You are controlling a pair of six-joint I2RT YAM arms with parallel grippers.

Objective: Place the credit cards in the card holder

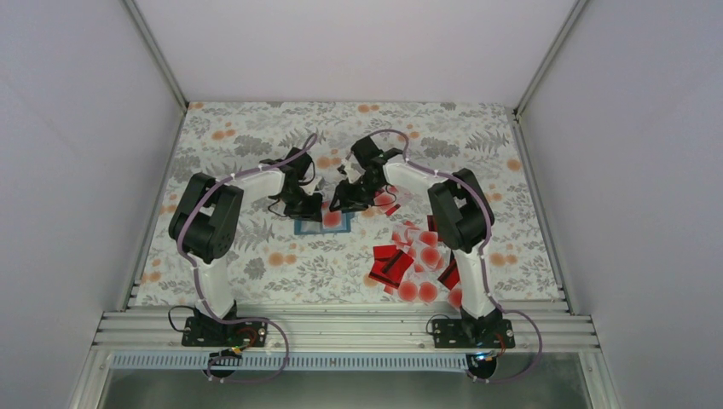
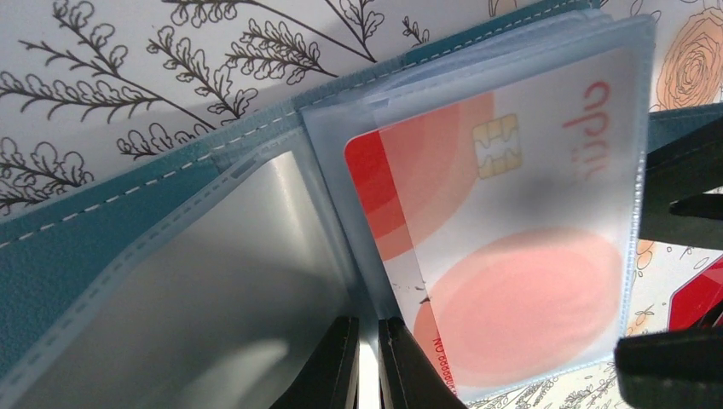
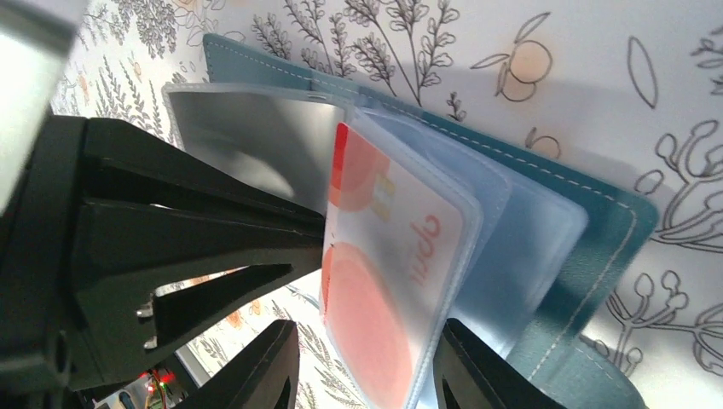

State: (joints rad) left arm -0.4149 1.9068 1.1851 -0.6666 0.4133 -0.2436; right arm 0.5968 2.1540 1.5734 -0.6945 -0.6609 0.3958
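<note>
Top view: left gripper (image 1: 309,203) and right gripper (image 1: 348,194) meet nose to nose over the card holder (image 1: 322,225), which lies open on the flowered tablecloth (image 1: 256,136) mid-table. The gripper heads cover most of it; only a teal rim and a red patch show. Finger state unreadable from here

Loose credit cards (image 1: 418,264) heaped to the right, near the right arm, well apart from the holder. Some are tucked under the arm, count not clear

Left wrist view: holder fills the frame, cut off left and bottom. Teal cover (image 2: 85,256) with white stitching, clear sleeves fanned up from the fold. One sleeve carries a pale card with a red dot (image 2: 511,273); its red corner sticks out of the sleeve, and whether there are more cards I cannot tell. Left fingers (image 2: 341,366) pressed nearly together at the base of the sleeves by the fold, with a thin slit between. Whether a sleeve is nipped there cannot be told. Right gripper's fingers (image 2: 682,179) are dark blurs at the sleeve's outer edge

Right wrist view: right fingers (image 3: 264,366) spread, the carded sleeve (image 3: 384,256) standing between them. Tablecloth shows between the sleeve and the one finger; the other finger is close against the stacked sleeves, contact unclear. Finger bases cut off at the bottom edge. Left gripper's bulk blocks the left side
</note>
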